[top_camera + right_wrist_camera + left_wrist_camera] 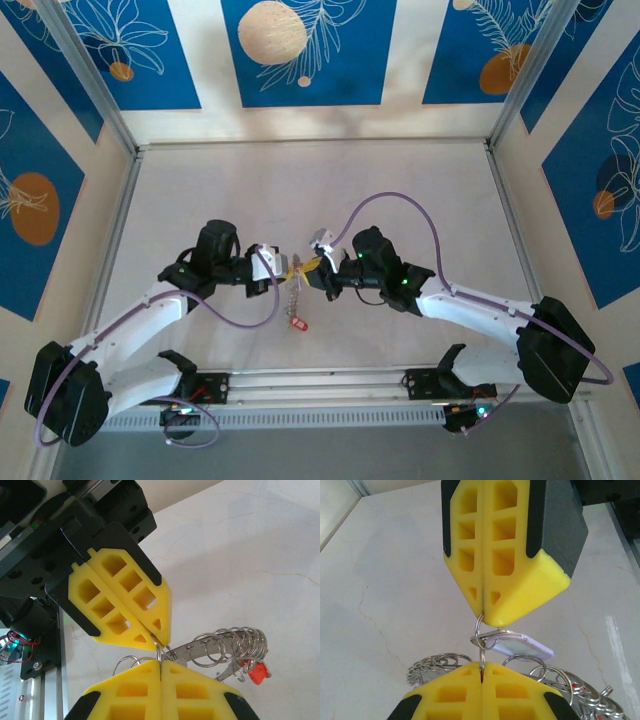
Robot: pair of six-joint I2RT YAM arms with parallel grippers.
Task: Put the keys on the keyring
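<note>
Arms as I view them from above: elbows splayed outward, forearms angled inward toward the centre. Left claw [286,268] and right claw [313,266] meet nose to nose, yellow fingertips almost touching, and the left has its jaws pressed fully together, the right very nearly.

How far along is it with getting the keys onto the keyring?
Done: a red plastic-headed key already hangs from the coiled silvery metal keyring. In hand: the left fingers and right fingers, both shut, pinch one thin wire loop between them, the whitish-pink-headed key beside it. Left: seating that key fully, which I can't confirm, then letting go.
</note>
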